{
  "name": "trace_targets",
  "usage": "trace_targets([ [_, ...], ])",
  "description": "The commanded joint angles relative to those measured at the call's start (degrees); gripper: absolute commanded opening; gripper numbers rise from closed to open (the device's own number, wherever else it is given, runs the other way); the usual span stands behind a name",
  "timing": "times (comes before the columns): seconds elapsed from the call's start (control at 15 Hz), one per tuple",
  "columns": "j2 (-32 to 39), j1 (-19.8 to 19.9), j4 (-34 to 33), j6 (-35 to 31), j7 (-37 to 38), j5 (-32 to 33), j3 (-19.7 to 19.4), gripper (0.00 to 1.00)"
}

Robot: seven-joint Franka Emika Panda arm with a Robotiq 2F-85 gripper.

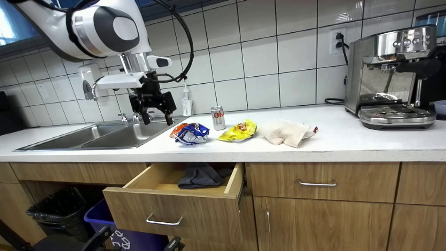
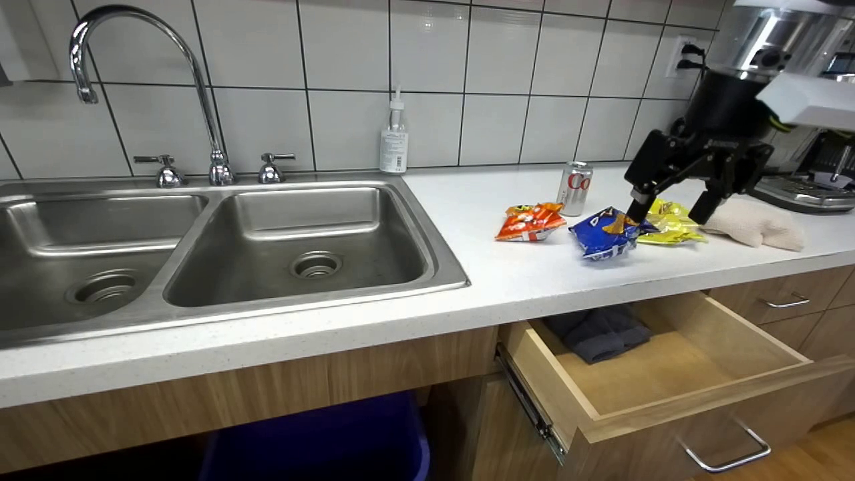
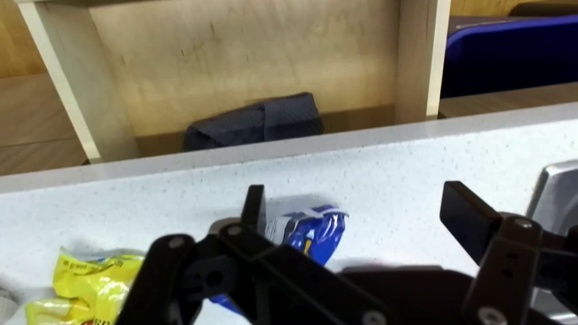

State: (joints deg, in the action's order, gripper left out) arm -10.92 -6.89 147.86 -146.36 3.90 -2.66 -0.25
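Note:
My gripper (image 1: 158,121) hangs above the counter with its fingers wide apart and nothing between them. In the wrist view a crumpled blue snack bag (image 3: 318,234) lies below, near the left finger and partly hidden by it. Beside that bag sits an orange one (image 2: 531,222), out of sight in the wrist view. A yellow bag (image 1: 240,130), a silver soda can (image 1: 218,118) standing upright and a beige cloth (image 1: 285,132) are also on the counter. Under the counter edge a wooden drawer (image 2: 695,407) is pulled out, with a folded dark grey cloth (image 3: 266,119) inside.
A double steel sink (image 2: 427,287) with a tall faucet (image 2: 194,67) adjoins the bags' area. A pump bottle (image 2: 394,143) stands by the tiled wall. At the far end is a coffee machine (image 1: 397,80). A blue bin (image 1: 139,240) and a black-lined bin (image 1: 59,205) sit below.

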Motion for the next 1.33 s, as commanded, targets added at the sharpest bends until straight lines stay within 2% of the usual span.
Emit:
trace_targets([
  [0.0, 4.6, 1.9, -8.0, 2.5, -3.0, -1.9, -0.2, 1.0],
  [0.93, 27.1, 5.6, -29.8, 0.1, -4.2, -0.6, -0.5, 1.0],
  [1.27, 31.8, 5.7, -32.4, -0.4, -4.2, 1.5, -1.0, 1.0],
])
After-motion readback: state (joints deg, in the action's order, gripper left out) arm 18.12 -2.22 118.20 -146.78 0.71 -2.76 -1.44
